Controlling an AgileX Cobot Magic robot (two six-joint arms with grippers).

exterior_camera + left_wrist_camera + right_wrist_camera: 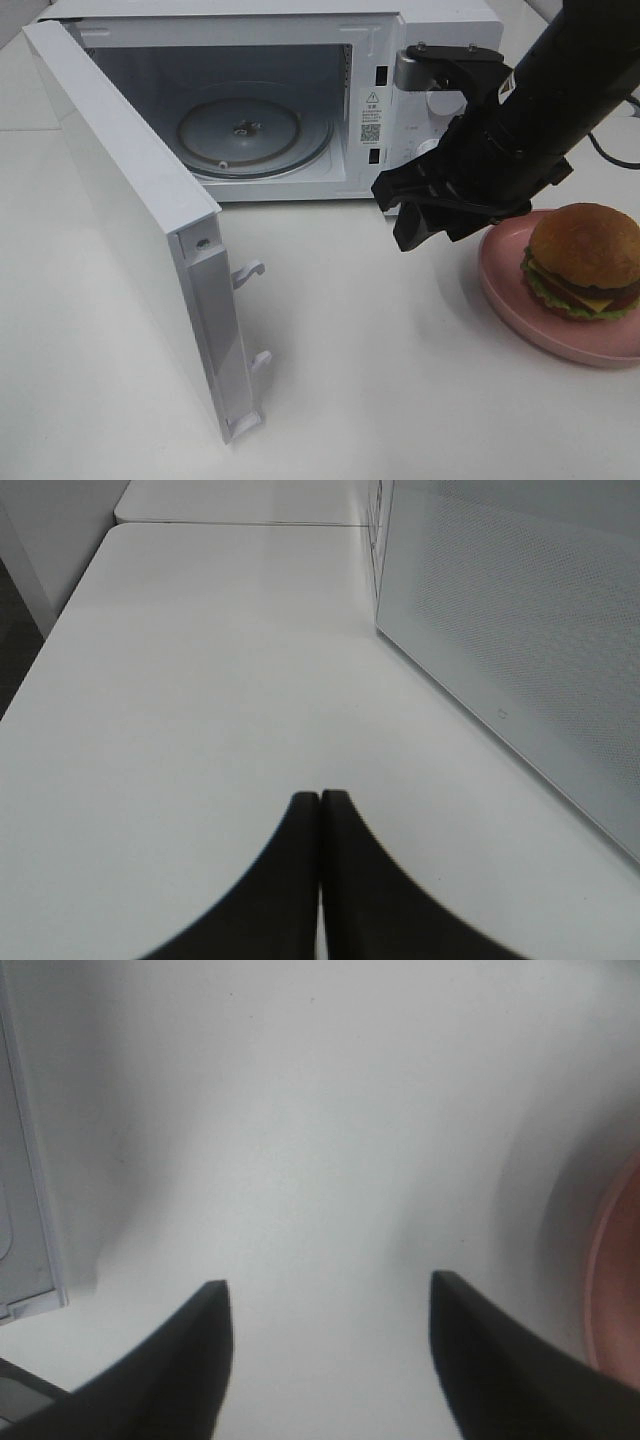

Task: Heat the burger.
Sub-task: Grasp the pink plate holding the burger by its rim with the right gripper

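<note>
Right gripper (328,1295): jaws wide apart, gripping nothing.
Left gripper (320,798): jaws together, empty.
Burger (583,262): on pink plate (510,300), just beside right gripper, outside jaws.

The thick black right arm (560,90) comes down on a slant, and the black right gripper (402,218) at its end points low. Its two pointed fingers (190,1360) stand wide apart, with open space between them. The black left gripper (320,798) has its two fingers pressed together, touching all along their length.
</note>
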